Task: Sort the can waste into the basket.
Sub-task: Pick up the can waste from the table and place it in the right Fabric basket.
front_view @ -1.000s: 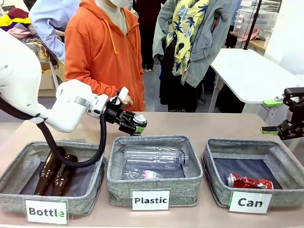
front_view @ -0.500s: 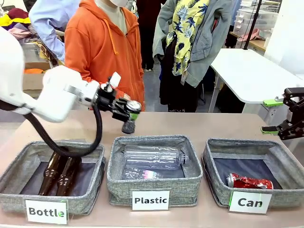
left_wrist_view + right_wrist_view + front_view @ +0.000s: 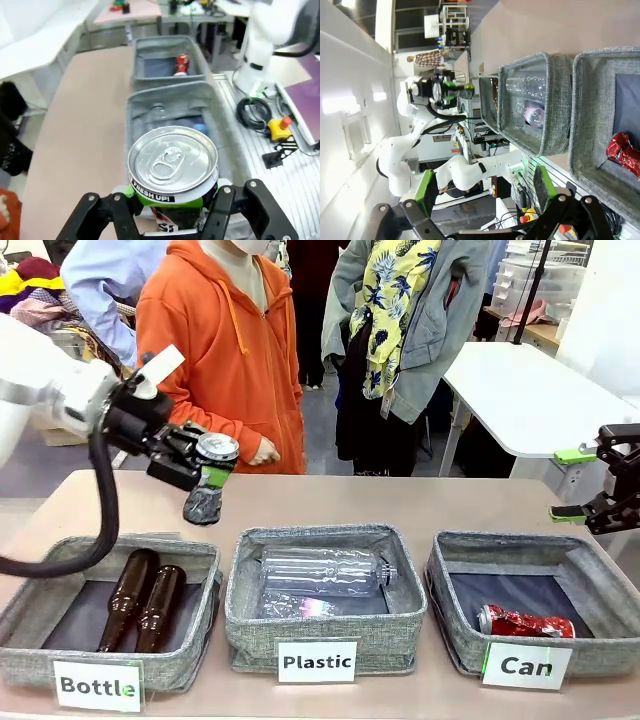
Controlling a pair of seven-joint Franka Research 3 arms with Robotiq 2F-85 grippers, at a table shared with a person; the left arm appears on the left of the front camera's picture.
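Left hand (image 3: 205, 472): black two-finger unit with green pads, pinching the black drink can with the silver top (image 3: 208, 480) across its body. We log the can as held in the air at the left end of the bench (image 3: 400, 502), above the far edge of the grey fabric basket labelled "Bottle" (image 3: 40, 595). In the left wrist view the silver lid (image 3: 172, 159) faces the camera and the fingers (image 3: 112, 212) close on either side of the can (image 3: 172, 172).

Right hand (image 3: 600, 485): spread, holding nothing, hanging above the right end of the bench behind the grey fabric basket labelled "Can" (image 3: 600, 580). Its green pads (image 3: 425, 187) stand well apart in the right wrist view.

Basket labelled "Can": contains one crushed red can (image 3: 525, 622) lying on the dark floor near the front wall.

Other items: grey fabric basket labelled "Plastic" (image 3: 390, 580) in the middle, holding clear plastic bottles (image 3: 325, 570); two brown glass bottles (image 3: 140, 598) in the "Bottle" basket; a person in an orange hooded top (image 3: 215, 350) at the far side.

Governing relation: the "Can" basket lies at the opposite end of the row from the held can, with the "Plastic" basket between. We judge the right hand far nearer the target, so the carry calls for a long crossing to the right or a transfer.
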